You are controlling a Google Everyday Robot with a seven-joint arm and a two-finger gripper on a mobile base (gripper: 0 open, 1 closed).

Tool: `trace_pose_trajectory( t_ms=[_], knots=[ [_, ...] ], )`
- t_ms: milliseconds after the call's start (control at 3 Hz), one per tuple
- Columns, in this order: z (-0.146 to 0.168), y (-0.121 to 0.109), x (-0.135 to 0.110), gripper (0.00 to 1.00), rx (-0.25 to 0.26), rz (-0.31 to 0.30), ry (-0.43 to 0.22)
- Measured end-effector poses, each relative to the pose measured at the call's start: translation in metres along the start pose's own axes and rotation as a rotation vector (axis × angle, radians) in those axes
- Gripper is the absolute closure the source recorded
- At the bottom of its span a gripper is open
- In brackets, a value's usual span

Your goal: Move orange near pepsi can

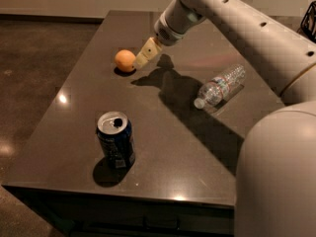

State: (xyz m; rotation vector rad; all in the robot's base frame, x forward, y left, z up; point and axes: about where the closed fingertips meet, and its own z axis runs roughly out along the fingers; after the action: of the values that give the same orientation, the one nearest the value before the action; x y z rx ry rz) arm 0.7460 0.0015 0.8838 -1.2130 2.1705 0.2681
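Note:
The orange point(125, 60) sits on the dark table point(197, 147) at the far left. The pepsi can point(115, 139), dark blue with a silver open top, stands upright near the front left of the table. My gripper point(144, 55) hangs from the white arm just right of the orange, almost touching it, above the table surface. The can is well apart from the orange, toward the front.
A clear plastic water bottle point(220, 85) lies on its side at the right of the table. The arm's large white body point(276, 167) fills the right foreground. The table's front edge point(123, 194) is close to the can. Brown floor lies to the left.

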Motion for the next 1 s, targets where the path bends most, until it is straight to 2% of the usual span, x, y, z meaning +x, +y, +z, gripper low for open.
trace_pose_trajectory(
  t_ms=[1000],
  knots=[
    [0.040, 0.033, -0.025, 0.00, -0.118, -0.113, 0.001]
  ],
)
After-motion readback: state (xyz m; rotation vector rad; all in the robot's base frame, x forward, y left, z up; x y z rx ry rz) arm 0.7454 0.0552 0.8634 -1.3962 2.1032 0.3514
